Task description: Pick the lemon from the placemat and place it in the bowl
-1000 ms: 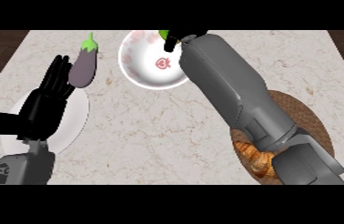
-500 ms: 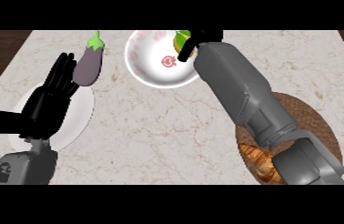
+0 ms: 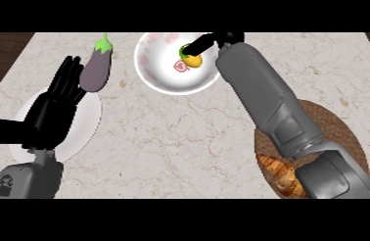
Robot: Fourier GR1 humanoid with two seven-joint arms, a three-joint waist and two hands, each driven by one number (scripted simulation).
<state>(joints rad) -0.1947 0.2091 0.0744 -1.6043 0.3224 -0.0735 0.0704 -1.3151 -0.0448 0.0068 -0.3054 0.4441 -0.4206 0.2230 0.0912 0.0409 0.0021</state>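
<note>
Right hand [image 3: 214, 40], one lemon [image 3: 192, 62], one bowl [image 3: 160, 74]

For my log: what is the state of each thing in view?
Lemon: in the bowl, at the right hand.
Bowl: upright, holding the lemon.
Right hand: over the bowl, grip unclear.
Left hand: open, resting over the plate.
Eggplant: lying on the counter.
Croissant: lying on the placemat.
</note>
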